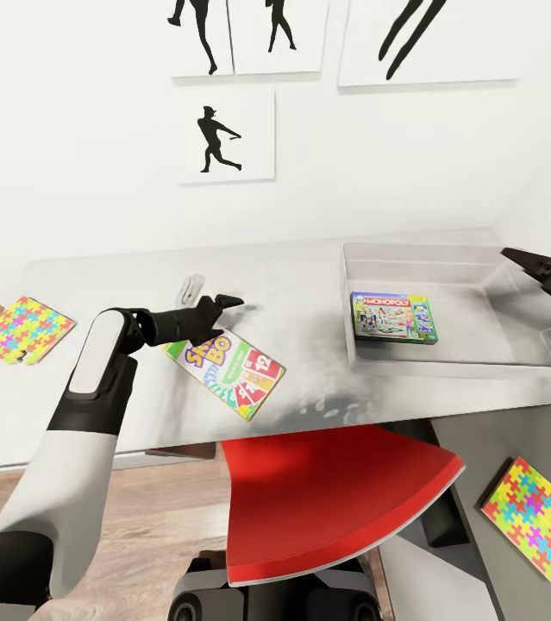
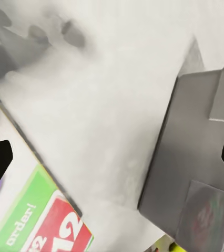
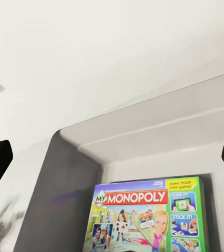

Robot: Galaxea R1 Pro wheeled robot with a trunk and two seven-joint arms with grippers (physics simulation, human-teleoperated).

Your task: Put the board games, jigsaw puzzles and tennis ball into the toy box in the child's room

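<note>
Monopoly [image 1: 393, 316] already flat on the bin [image 1: 453, 366] floor, toward its left wall, so one game counts as stowed. Right gripper [image 1: 516, 255] above the bin's far right, fingers spread wide with nothing between them, likely because that box is off its hands. Wrist view from that side: Monopoly [image 3: 153, 219] lid face up, bin wall [image 3: 143, 137] rising beyond it.

Skip-Bo [image 1: 226, 367] flat on the table [image 1: 94, 285], left of the bin and well apart from it, turned at an angle to the table edge. Left gripper [image 1: 222, 304] just over its far corner, fingers spread and empty, apparently lined up for a grab at that corner. From the left wrist, Skip-Bo [image 2: 49, 223] near and the bin [image 2: 193, 173] across bare table, which suggests a carry or slide rightward.

Puzzles not yet touched: one [image 1: 23, 329] at the table's far left end, the other [image 1: 536, 519] on the dark wing at near right. Red chair [image 1: 327, 496] tucked under the near edge, between robot and table.
</note>
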